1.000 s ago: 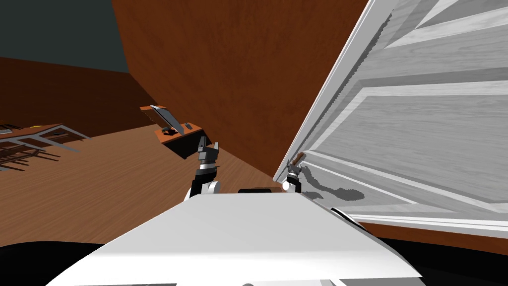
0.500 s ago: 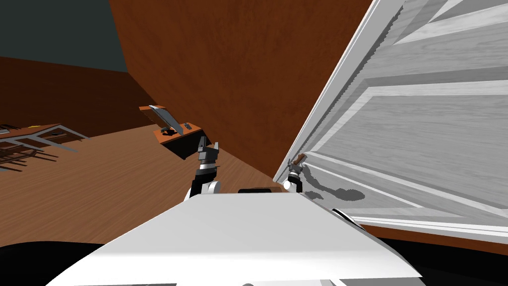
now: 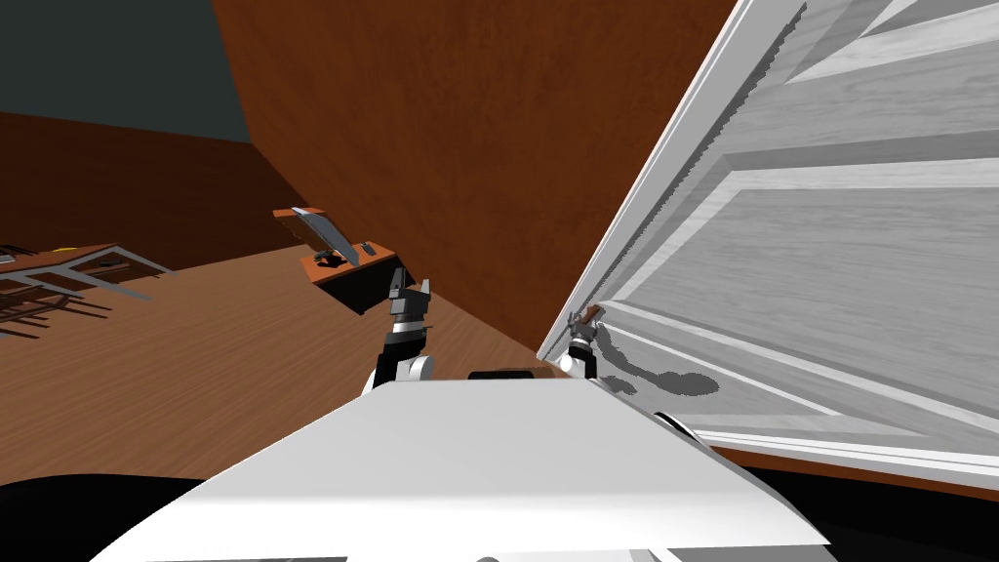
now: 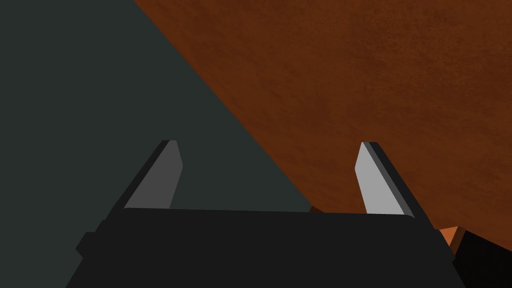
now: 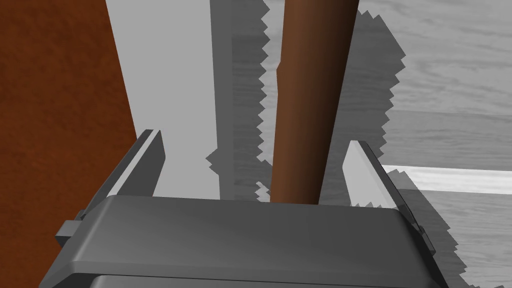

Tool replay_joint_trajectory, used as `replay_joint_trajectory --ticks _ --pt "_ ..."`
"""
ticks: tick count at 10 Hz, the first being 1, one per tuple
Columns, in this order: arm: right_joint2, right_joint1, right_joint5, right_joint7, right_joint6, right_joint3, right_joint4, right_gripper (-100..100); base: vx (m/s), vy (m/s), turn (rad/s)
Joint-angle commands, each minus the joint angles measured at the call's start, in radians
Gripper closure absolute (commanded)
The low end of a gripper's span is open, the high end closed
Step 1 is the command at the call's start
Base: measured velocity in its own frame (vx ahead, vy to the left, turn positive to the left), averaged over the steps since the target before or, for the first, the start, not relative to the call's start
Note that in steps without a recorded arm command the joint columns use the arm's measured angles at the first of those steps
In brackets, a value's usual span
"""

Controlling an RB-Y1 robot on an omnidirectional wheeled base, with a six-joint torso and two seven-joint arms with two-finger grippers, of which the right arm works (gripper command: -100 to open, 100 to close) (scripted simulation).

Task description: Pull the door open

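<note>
A pale grey panelled door stands at my right, its white edge slanting up across the head view. Low on it near that edge sits a brown bar handle. My right gripper is at that handle. In the right wrist view the handle runs up between the fingers of the open right gripper, nearer one finger than the other, with a gap on both sides. My left gripper is held up in front of the chest, open and holding nothing.
A red-brown wall meets the door's edge on the left. Beyond the left gripper stands a small orange-topped desk with a tilted grey panel. A brown-topped table with metal legs stands at the far left on the wooden floor.
The door's white edge has shifted slightly to the right at the top. My right gripper stays at the handle and the left arm is unchanged.
</note>
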Motion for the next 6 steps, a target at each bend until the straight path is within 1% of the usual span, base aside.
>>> replay_joint_trajectory --ticks 1,2,3,4,5,6 --pt "0.006 0.003 0.039 -0.009 0.013 -0.030 0.003 -100 0.036 -0.013 0.002" --pt "0.018 0.003 0.074 -0.028 0.034 -0.070 0.018 -100 0.036 -0.018 0.001" --pt "0.018 0.003 0.086 -0.028 0.034 -0.074 0.018 -100 0.029 -0.014 0.002" --pt "0.028 0.003 0.124 -0.045 0.053 -0.114 0.032 -100 0.036 -0.018 0.001" --pt "0.038 0.003 0.153 -0.060 0.071 -0.144 0.045 -100 0.036 -0.020 0.008" --pt "0.038 0.003 0.162 -0.060 0.071 -0.147 0.045 -100 0.020 -0.009 0.006"
